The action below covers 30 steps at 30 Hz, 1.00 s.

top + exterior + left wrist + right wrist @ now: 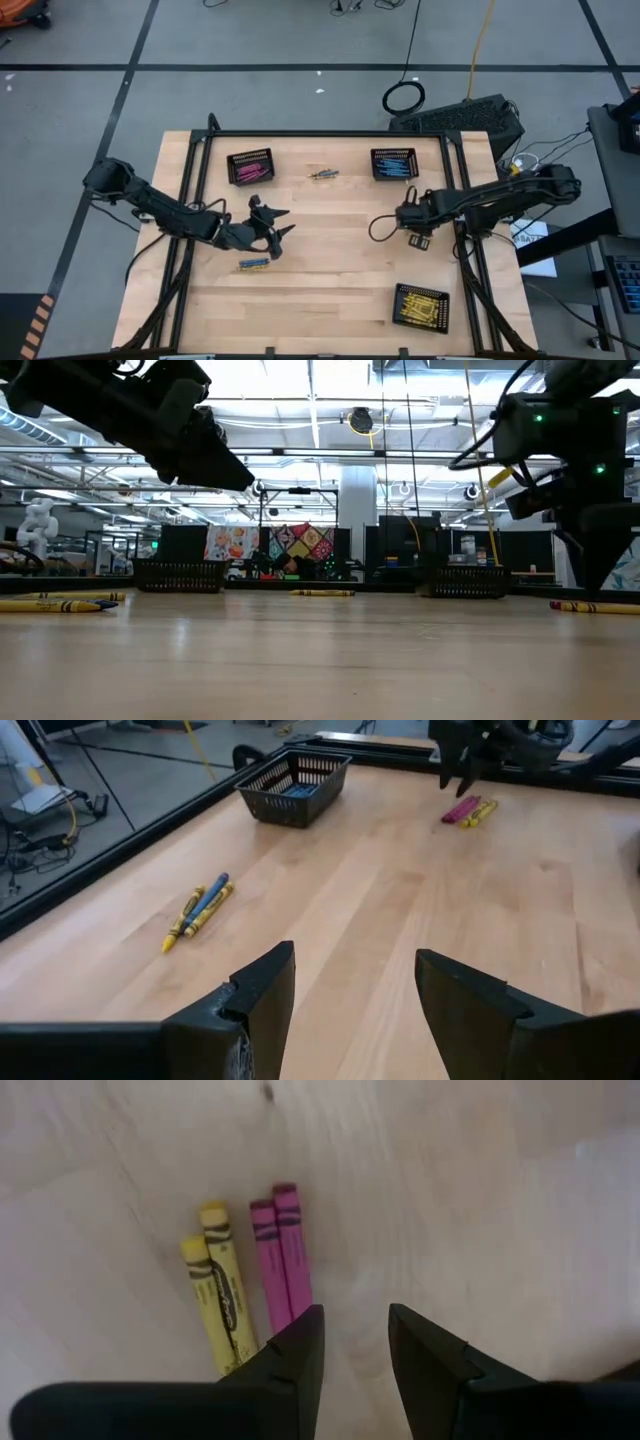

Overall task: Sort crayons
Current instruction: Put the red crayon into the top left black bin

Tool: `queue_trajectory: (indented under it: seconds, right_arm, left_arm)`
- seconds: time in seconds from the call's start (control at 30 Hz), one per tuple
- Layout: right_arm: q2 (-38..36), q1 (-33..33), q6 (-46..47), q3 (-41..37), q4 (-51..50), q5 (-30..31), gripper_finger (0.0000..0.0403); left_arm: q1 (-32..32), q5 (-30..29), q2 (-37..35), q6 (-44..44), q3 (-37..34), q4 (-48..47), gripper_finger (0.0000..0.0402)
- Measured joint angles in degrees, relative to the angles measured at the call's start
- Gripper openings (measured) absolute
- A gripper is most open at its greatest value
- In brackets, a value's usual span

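Observation:
My left gripper (283,222) (355,960) is open and empty above the table's left middle. A blue and yellow crayon group (253,263) lies on the table just near of it. My right gripper (416,238) (355,1320) is open and points down over two pink crayons (280,1250) and two yellow crayons (215,1285), which lie flat side by side; its fingertips stand just beside the pink pair without touching. This group also shows in the left wrist view (468,810). More yellow and blue crayons (323,174) (200,908) lie at the far middle.
Three black mesh baskets stand on the table: one with pink crayons at far left (250,165), one with blue crayons at far right (393,163) (295,785), one with yellow crayons at near right (420,305). A black frame rail (330,133) runs along the far edge.

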Motion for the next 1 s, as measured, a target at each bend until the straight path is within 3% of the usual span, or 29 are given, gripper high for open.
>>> queue_trajectory:
  seconds: [0.3, 0.57, 1.0]
  right_arm:
    - [-2.1, -1.7, 1.6, -4.3, 10.1, -3.2, 0.0102]
    - [-1.6, -2.0, 3.5, -5.0, 10.3, -1.6, 0.0099]
    - [-1.6, -3.6, 4.9, -5.0, 10.3, -0.1, 0.0054]
  left_arm:
    - [0.3, -0.5, 0.0, 0.6, 0.0, -0.1, 0.0212]
    - [0.3, -0.4, 0.0, 0.6, 0.0, -0.1, 0.0212]
    - [0.3, 0.0, 0.0, 0.6, 0.0, -0.1, 0.0212]
